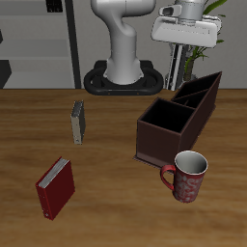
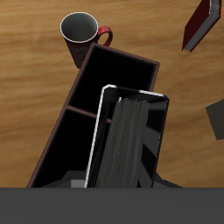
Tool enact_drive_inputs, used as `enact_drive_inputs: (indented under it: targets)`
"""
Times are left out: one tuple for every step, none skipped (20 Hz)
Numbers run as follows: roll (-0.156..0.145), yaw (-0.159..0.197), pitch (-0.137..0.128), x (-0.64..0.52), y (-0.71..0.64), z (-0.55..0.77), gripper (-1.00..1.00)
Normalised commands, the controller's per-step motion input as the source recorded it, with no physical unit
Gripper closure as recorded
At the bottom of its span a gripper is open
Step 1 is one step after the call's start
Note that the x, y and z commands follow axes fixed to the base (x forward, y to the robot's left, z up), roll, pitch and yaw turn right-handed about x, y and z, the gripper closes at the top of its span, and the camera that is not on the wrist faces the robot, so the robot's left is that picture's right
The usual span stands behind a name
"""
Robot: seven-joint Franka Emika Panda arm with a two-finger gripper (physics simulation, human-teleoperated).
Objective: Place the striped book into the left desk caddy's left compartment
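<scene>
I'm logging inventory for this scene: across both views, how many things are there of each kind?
books: 3 (red book, small grey book, striped book)
mug: 1
caddy: 1
Total: 5

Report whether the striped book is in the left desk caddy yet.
Out. The claw holds the striped book high above the left desk caddy; the wrist view looks past the book into it.
</scene>
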Motion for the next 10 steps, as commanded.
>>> enact_drive_inputs:
  targets:
    - [0.115, -0.048, -0.036, -0.7, 0.54, -0.09, 1.0]
    - [-0.048, -0.054, 0.019, -0.29, 0.27, -0.11, 1.0]
    - [0.015, 0.012, -0.01, -0.05, 0.17, -0.02, 1.0]
    - [-0.026, -0.055, -0.011, -0.4, 0.26, -0.14, 1.0]
    - [0.049, -0.041, 0.044, -0.07, 0.19, -0.1, 1.0]
    - [-0.045, -0.062, 0.034, -0.25, 0.18, -0.14, 1.0]
    - [-0.114, -0.098, -0.017, -0.26, 0.08, -0.12, 1.0]
    - [-0.081, -0.199, 0.089, -0.18, 0.09, -0.18, 1.0]
    - [0.002, -0.071, 0.044, -0.19, 0.18, -0.18, 1.0]
    - [-0.087, -0.083, 0.012, -0.26, 0.11, -0.16, 1.0]
